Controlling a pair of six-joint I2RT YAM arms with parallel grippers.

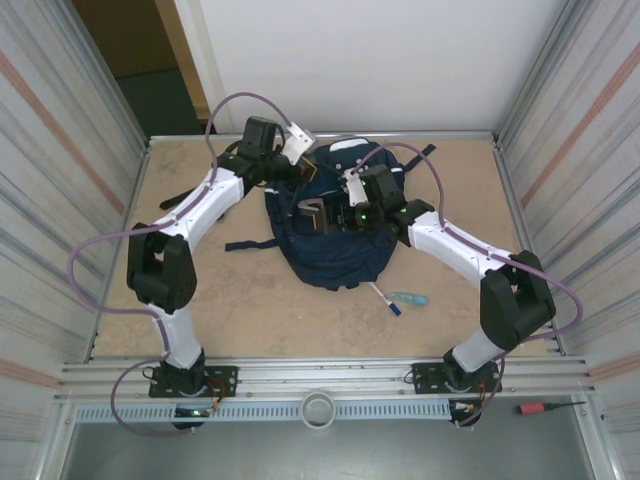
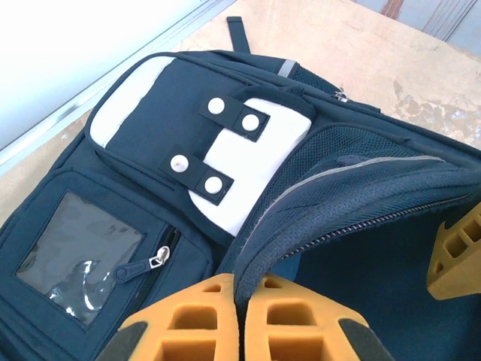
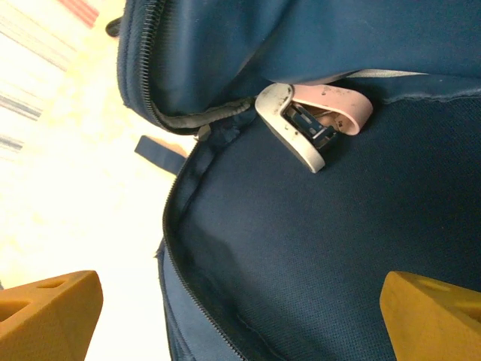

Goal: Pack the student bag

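Note:
The student bag [image 1: 335, 262], a navy-blue backpack with white patches, lies in the middle of the table with its main compartment unzipped. My left gripper [image 1: 306, 170] is at the bag's far side. In the left wrist view this gripper [image 2: 242, 292] is shut on the padded zipper rim of the bag [image 2: 150, 90], holding the opening up. My right gripper [image 1: 322, 214] reaches into the opening. Its jaws stand open [image 3: 240, 323] over the bag's inner lining [image 3: 316, 248], with nothing between them. A pink and white stapler-like item [image 3: 312, 120] lies deep inside the bag.
A pen [image 1: 384, 300] and a small teal object [image 1: 410, 298] lie on the table just right of the bag's near end. Corrugated metal walls close in both sides. A red-handled screwdriver [image 1: 540, 408] lies on the rail at the near right.

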